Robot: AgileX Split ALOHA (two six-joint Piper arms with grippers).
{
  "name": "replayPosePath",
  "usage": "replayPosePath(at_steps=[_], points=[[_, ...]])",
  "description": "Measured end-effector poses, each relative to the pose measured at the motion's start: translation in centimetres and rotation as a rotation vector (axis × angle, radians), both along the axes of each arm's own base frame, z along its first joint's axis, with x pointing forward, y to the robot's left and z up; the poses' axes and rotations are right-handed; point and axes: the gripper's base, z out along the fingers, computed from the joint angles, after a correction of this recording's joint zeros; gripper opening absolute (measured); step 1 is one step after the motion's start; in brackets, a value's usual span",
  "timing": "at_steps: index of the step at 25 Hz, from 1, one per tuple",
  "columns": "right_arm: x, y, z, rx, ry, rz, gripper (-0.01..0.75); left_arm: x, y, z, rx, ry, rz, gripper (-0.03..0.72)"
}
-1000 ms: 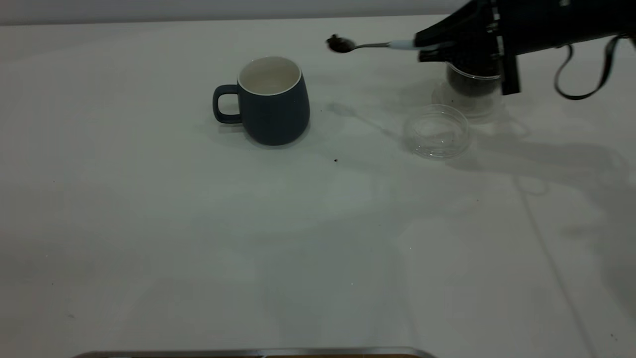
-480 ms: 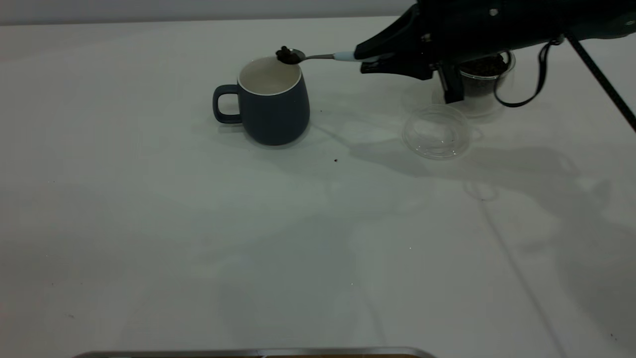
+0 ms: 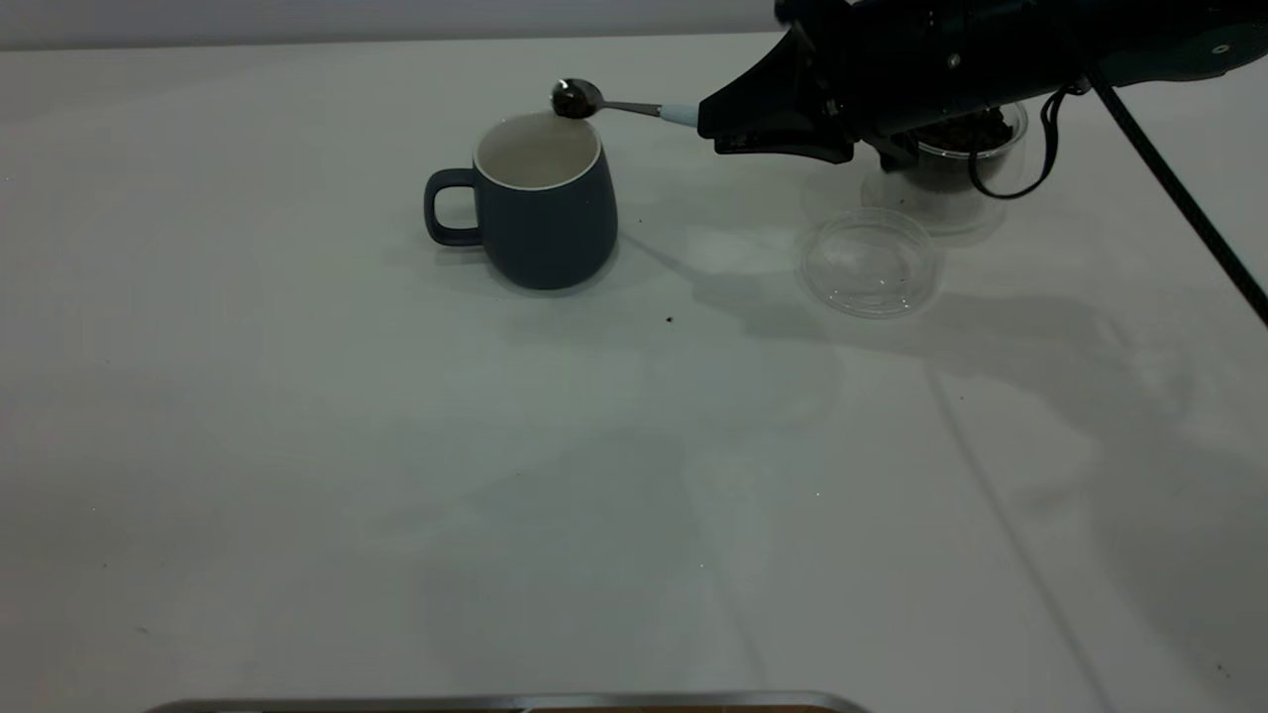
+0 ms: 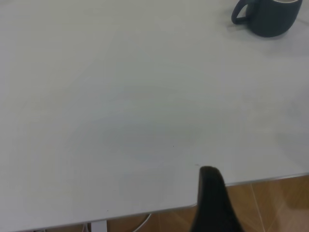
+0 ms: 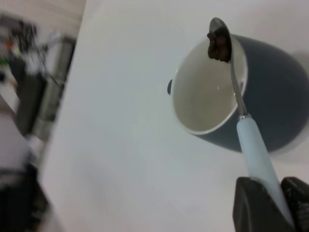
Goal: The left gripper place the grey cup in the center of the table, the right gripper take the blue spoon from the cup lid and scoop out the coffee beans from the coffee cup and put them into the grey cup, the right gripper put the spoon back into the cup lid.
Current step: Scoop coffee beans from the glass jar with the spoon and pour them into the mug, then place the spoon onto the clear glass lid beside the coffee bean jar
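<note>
Table (image 3: pixel 297 446): wide, white, matte, carrying everything else.
Right gripper (image 3: pixel 728 124): reaches in from the right side, above the table, clamped on the pale handle of the blue spoon.
Left gripper (image 4: pixel 212 203): only a dark part shows in its own wrist view, near the table's edge, well apart from the cups (I cannot tell whether its fingers are apart).
Grey cup (image 3: pixel 543 201): upright near the table's middle, handle pointing left, white inside.
Coffee cup (image 3: pixel 966 158): clear glass, behind the right gripper, partly hidden, dark beans inside.
Cup lid (image 3: pixel 872 262): flat on the table, just in front of the coffee cup.
Blue spoon (image 3: pixel 614 103): held roughly level, bowl over the grey cup's rim.
Coffee beans (image 5: pixel 218 47): a small dark clump in the spoon's bowl.
</note>
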Motion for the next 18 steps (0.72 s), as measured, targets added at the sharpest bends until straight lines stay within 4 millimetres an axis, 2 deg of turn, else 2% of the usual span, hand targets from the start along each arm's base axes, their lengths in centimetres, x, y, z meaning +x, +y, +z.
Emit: replayPosePath(at_steps=[3, 7, 13, 15, 18], points=[[0.0, 0.0, 0.0, -0.073, -0.196, 0.121, 0.107, 0.0, 0.0, 0.0, 0.0, 0.0, 0.0, 0.555], [-0.1, 0.0, 0.0, -0.108, -0.283, 0.183, 0.107, 0.0, 0.0, 0.0, 0.0, 0.0, 0.0, 0.555], [-0.2, 0.0, 0.5, -0.079, -0.243, 0.176, 0.107, 0.0, 0.0, 0.0, 0.001, 0.0, -0.001, 0.555], [-0.5, -0.2, 1.7, -0.029, -0.211, 0.163, 0.107, 0.0, 0.0, 0.0, 0.002, 0.0, -0.002, 0.555], [-1.4, -1.6, 4.1, 0.081, -0.123, 0.074, 0.107, 0.0, 0.0, 0.0, 0.002, 0.0, -0.002, 0.555]])
